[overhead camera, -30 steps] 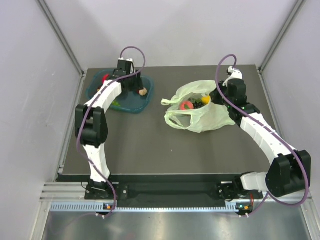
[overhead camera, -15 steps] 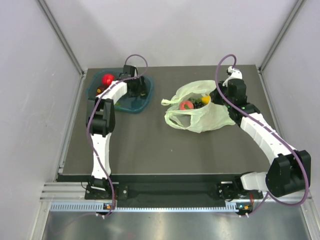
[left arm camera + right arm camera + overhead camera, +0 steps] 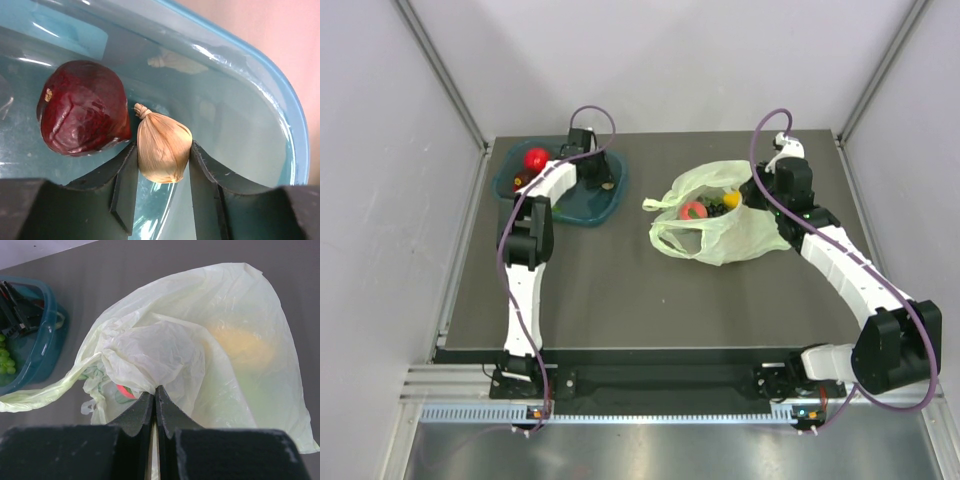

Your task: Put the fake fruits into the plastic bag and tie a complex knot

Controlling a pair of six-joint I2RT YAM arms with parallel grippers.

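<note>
Two fingers of my left tool [image 3: 163,156] pinch the tan fruit [image 3: 162,140], just beside the dark red fruit [image 3: 82,115] in the tray [image 3: 282,102]; being round, it may squirt free. My right tool [image 3: 155,396] is pressed together on a fold of the bag [image 3: 210,325], which may tear. The overhead view shows the bag lying well apart from the tray on the tabletop [image 3: 620,290].

Dark red fruit [image 3: 80,107] crowds tan fruit [image 3: 162,147]; tray wall [image 3: 260,95] beyond.

From above, the tan fruit [image 3: 162,147] in the tray [image 3: 570,212] is a small pale lump. Through the bag [image 3: 240,305] a yellow fruit [image 3: 245,347] is only a blur.
</note>
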